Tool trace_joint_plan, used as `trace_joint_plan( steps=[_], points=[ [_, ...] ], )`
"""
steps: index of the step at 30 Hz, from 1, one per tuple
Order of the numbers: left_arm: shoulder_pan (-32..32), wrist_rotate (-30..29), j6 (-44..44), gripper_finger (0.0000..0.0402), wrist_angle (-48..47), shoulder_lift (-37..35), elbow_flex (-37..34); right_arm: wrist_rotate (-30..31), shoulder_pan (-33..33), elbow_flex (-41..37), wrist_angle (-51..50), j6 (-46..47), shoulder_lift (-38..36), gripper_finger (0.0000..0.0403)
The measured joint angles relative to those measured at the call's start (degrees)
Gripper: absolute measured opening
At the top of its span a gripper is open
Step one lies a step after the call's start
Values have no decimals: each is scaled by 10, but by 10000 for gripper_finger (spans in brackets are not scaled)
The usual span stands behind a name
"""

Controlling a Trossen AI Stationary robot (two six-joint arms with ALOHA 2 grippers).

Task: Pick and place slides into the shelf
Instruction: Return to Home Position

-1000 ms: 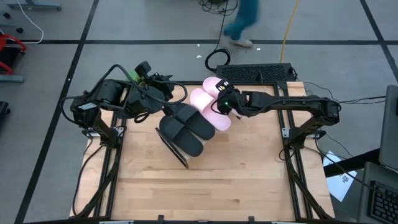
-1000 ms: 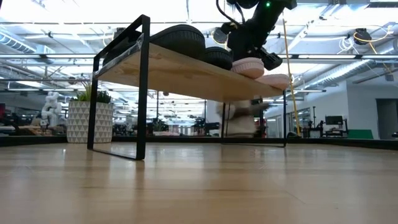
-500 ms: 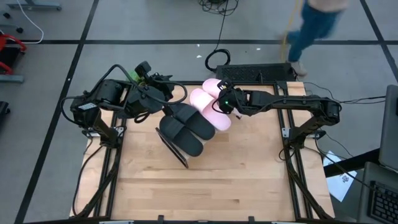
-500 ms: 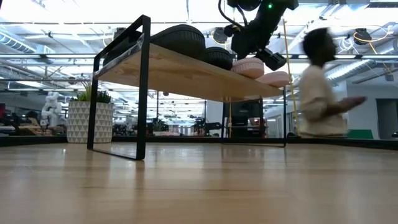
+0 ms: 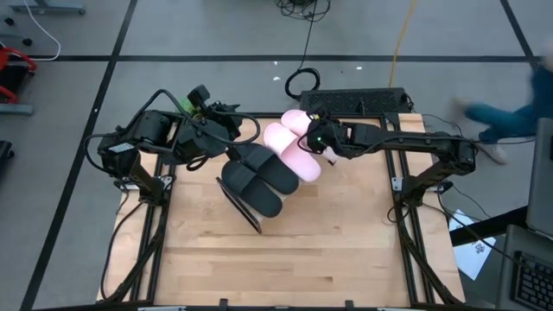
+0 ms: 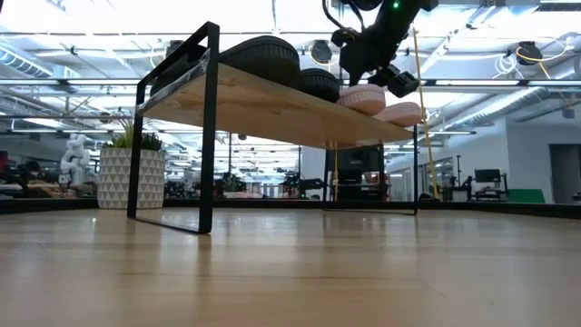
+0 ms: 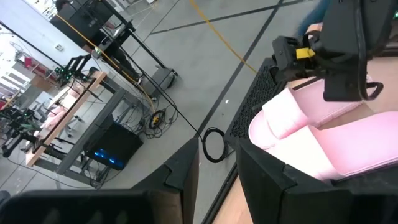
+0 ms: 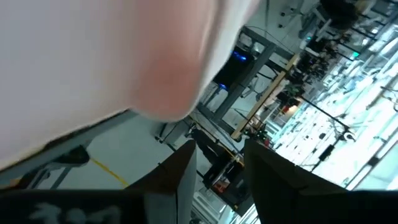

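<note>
Right gripper [image 5: 320,143], fingers spread and empty, was still close over the pink slides [image 5: 287,143]; shelf [image 6: 263,102] held all four; left gripper [image 5: 232,138], also spread, waited alongside.

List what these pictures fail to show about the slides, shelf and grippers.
High view: the shelf board is covered by the black slides and pink slides; only an end panel shows.
Right wrist view: one of the pink slides, blurred, fills the upper left of the frame.
Low view: the right gripper covers part of the pink slides; the left gripper cannot be picked out.
High view: a person, blurred, cut by the right edge.
</note>
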Motion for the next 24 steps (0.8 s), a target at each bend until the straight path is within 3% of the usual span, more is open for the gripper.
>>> trace_joint_plan(
  steps=[12,17,24],
  points=[
    [0,0,-10,113,0,0,0,13,-5,0,-80,48,-74,125],
    [0,1,-13,113,0,0,0,16,3,0,-196,130,-113,125],
    [0,4,-26,113,-1,0,0,89,48,0,-282,289,-164,125]
  ],
)
